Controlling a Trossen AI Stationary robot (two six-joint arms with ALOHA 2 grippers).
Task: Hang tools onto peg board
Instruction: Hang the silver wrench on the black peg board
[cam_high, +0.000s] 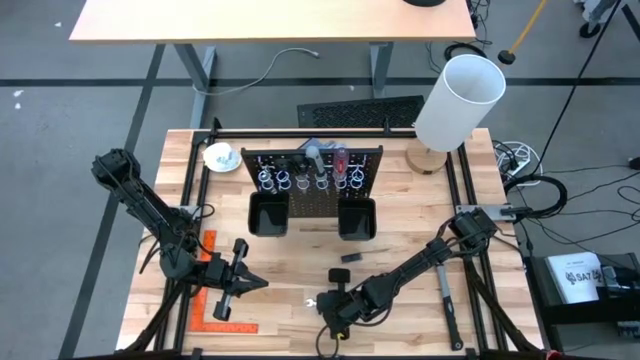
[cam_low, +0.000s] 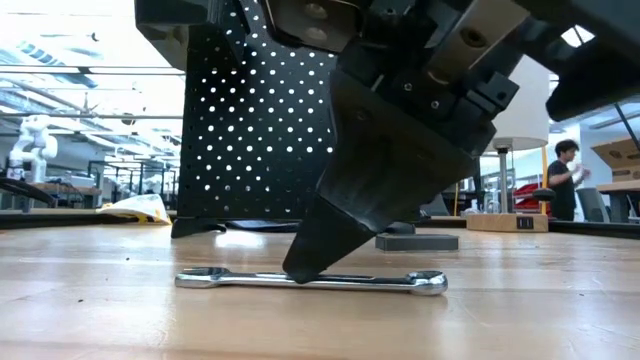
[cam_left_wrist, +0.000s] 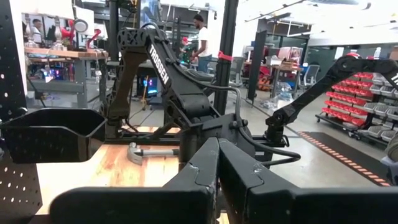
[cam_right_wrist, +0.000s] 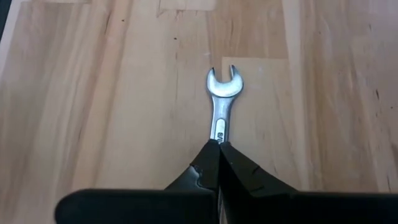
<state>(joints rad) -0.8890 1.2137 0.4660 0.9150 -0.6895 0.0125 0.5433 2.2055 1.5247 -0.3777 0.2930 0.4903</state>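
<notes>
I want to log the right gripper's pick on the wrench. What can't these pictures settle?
- Wrench: in the right wrist view its near half is hidden beneath the right gripper.
- Low view: the gripper's fingers cover the wrench's middle, so a real grip is unclear.
- High view: wrench too small to read.
- Tools on the peg board: tiny from above, hard to identify.

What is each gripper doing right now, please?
Left gripper: shut, holding nothing, waiting left of the wrench.
Right gripper: shut, its fingertips resting on the wrench, which lies on the table.
</notes>
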